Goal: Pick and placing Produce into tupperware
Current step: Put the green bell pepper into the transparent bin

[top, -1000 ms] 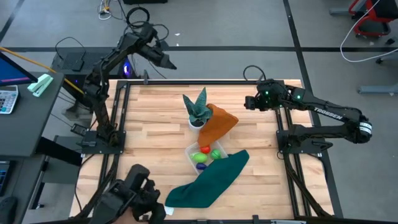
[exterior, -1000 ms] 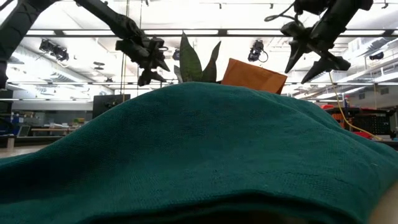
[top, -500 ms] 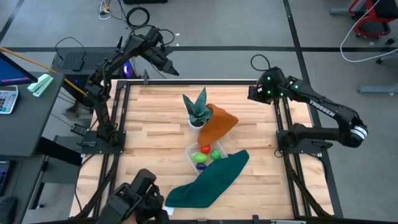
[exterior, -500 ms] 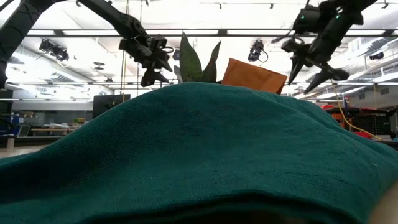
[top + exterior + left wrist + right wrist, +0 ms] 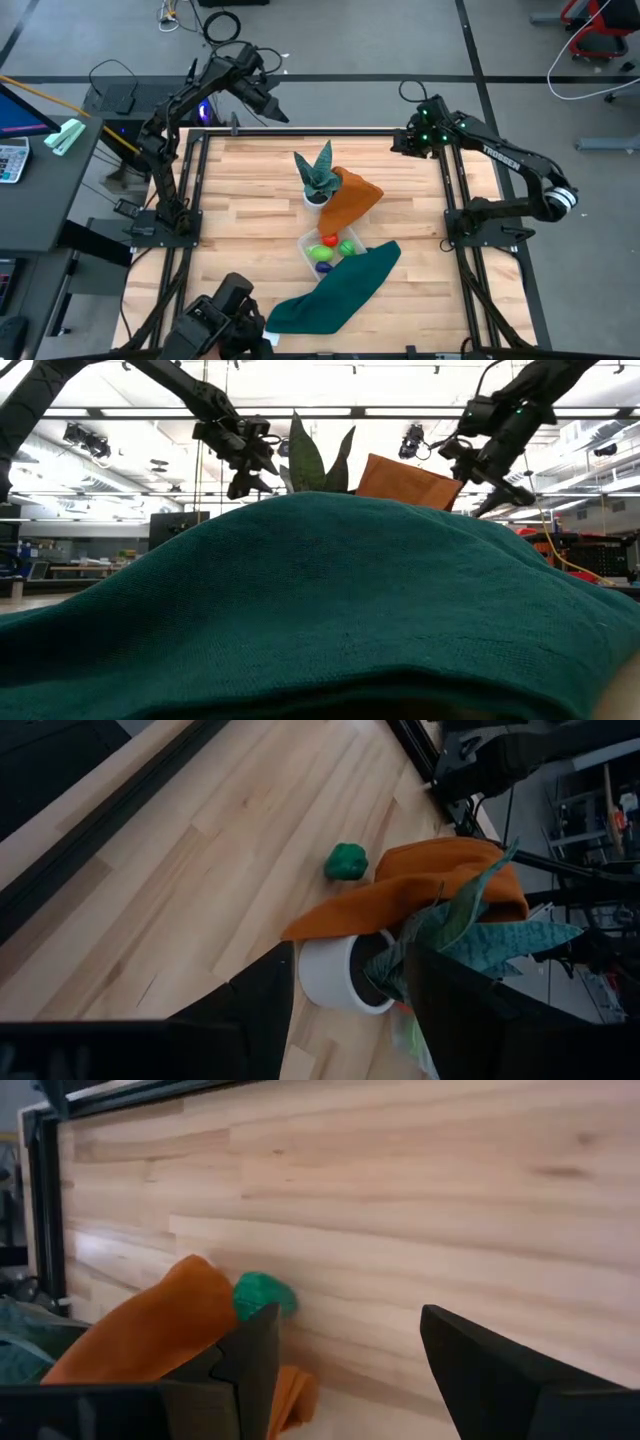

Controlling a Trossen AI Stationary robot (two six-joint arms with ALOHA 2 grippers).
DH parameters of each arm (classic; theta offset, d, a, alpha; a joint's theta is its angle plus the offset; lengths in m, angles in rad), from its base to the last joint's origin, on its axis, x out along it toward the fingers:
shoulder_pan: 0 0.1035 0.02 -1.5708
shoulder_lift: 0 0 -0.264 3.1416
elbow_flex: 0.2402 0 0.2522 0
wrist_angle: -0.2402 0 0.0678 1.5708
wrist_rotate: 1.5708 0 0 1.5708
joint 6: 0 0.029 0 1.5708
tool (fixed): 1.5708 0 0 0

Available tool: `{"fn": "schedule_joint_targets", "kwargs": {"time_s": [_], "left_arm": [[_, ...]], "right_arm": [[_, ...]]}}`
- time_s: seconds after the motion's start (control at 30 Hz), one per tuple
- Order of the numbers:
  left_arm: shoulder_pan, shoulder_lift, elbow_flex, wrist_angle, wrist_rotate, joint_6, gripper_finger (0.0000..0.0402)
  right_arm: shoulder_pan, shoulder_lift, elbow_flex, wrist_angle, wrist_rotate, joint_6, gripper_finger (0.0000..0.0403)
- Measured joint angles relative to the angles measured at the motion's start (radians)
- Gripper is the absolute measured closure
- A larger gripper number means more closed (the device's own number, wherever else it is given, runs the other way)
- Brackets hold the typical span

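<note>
My right gripper (image 5: 398,143), fingers spread and empty, has swung lower toward the orange cloth (image 5: 350,198) where a green produce piece (image 5: 264,1294) hides at its edge, away from the tupperware (image 5: 331,250), while my left gripper (image 5: 280,114), also spread, waits beyond the plant (image 5: 319,174).

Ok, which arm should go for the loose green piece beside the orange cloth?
Probably the right. The right gripper hangs open with no plant between it and the green piece. From the left gripper, also open, the plant and orange cloth stand in front of it.
</note>
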Motion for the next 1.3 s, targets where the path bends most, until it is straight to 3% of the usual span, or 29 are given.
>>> {"fn": "schedule_joint_targets", "kwargs": {"time_s": [0.47, 0.83, 1.3], "left_arm": [[0.000, 0.000, 0.000, 0.002, 0.000, -0.021, 0.0204], [0.000, -0.001, 0.000, 0.001, 0.000, -0.046, 0.0204], [-0.045, -0.001, 0.000, 0.050, 0.000, -0.047, 0.0208]], "right_arm": [[-0.064, 0.265, 0.191, 0.006, -0.088, -0.199, 0.0201], [-0.005, 0.279, 0.189, 0.060, -0.196, -0.362, 0.0201], [-0.005, 0.297, 0.188, 0.060, -0.208, -0.296, 0.0201]]}}
